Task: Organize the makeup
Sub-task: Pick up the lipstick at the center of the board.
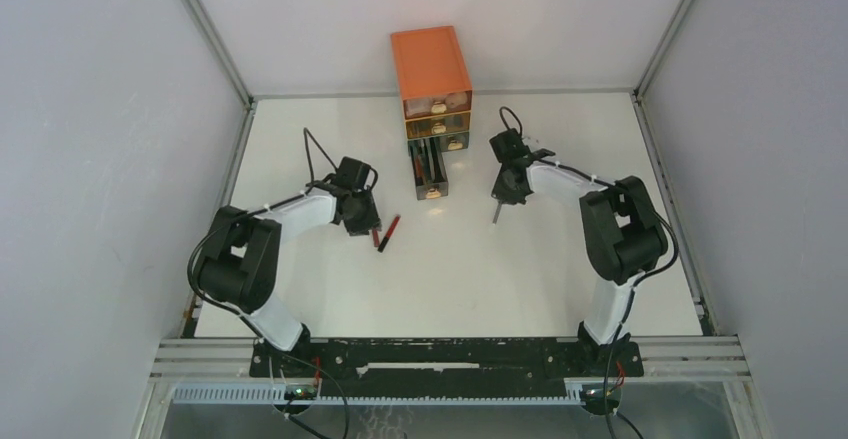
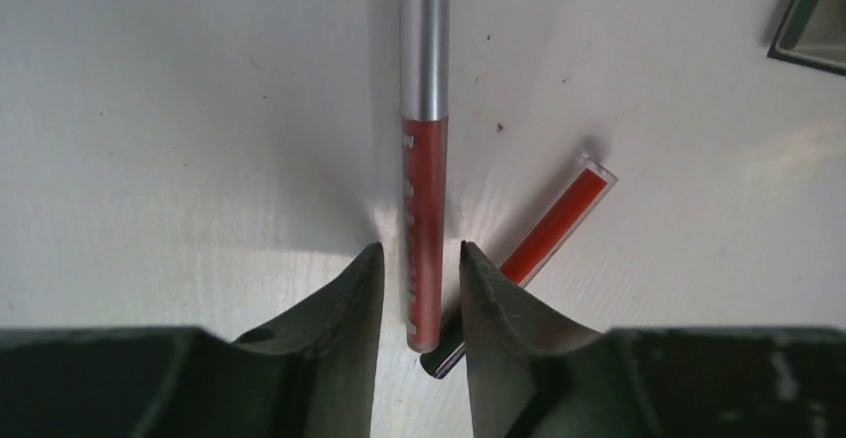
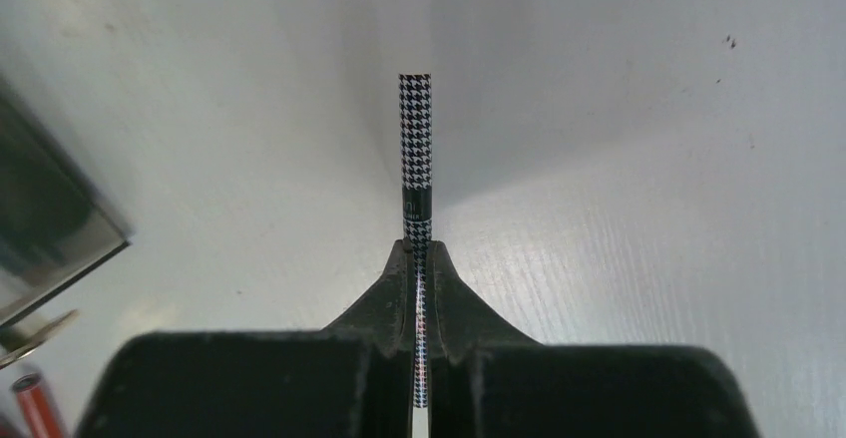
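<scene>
Progress stands at a late stage, in our judgement. Only three items show on or above the white table (image 1: 450, 279). The rest of the makeup appears to sit in the orange four-drawer chest (image 1: 428, 59) at the far edge. Its two upper drawers are shut, with pale items behind their clear fronts; we cannot tell which. Its bottom left drawer (image 1: 446, 171) is pulled out toward the arms and holds several thin dark items.

We find the left gripper (image 2: 421, 263) with jaws narrow but not closed. They sit astride the lower end of a red gloss tube with a silver cap (image 2: 423, 189), and a sliver of table shows on either side. It holds nothing. A slim red stick in a clear casing (image 2: 559, 220) lies slanted just beside, its dark end passing under one finger. Both lie left of the open drawer.

We find the right gripper (image 3: 421, 258) clamped on a thin black-and-white houndstooth pencil (image 3: 416, 134), which projects beyond the fingertips, right of the drawer. Whether its tip touches the table we cannot tell.

Outstanding, as we judge it: stow the houndstooth pencil, then the red gloss tube and the slim red stick, and shut the bottom left drawer. Closing on the tube may nudge the stick.
</scene>
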